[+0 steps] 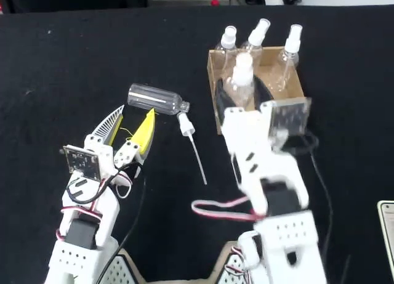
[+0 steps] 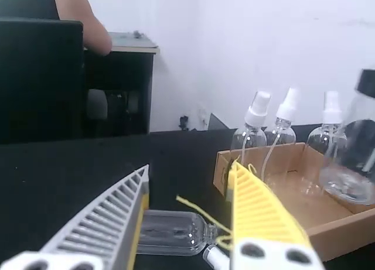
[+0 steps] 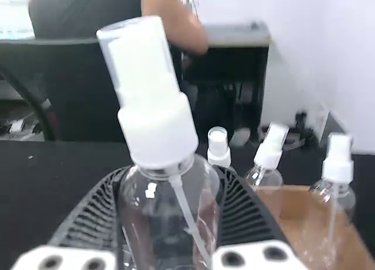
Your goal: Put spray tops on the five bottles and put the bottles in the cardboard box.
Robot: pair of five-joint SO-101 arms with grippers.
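While box (image 1: pixel 213 65) holds three bottles (image 1: pixel 228 40) (image 1: pixel 257 36) (image 1: pixel 290 50), fourth (image 1: pixel 241 74) gripped, fifth (image 1: pixel 154 99) outside

Black table (image 1: pixel 74 50) with cardboard box (image 1: pixel 213 65), capless bottle (image 1: pixel 154 100) on its side, loose spray top (image 1: pixel 186 125) beside it.

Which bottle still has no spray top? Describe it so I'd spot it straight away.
Find the cardboard box. Left of it, a clear bottle lies on its side on the black table, a loose spray top at its neck. Every other bottle stands upright and capped.
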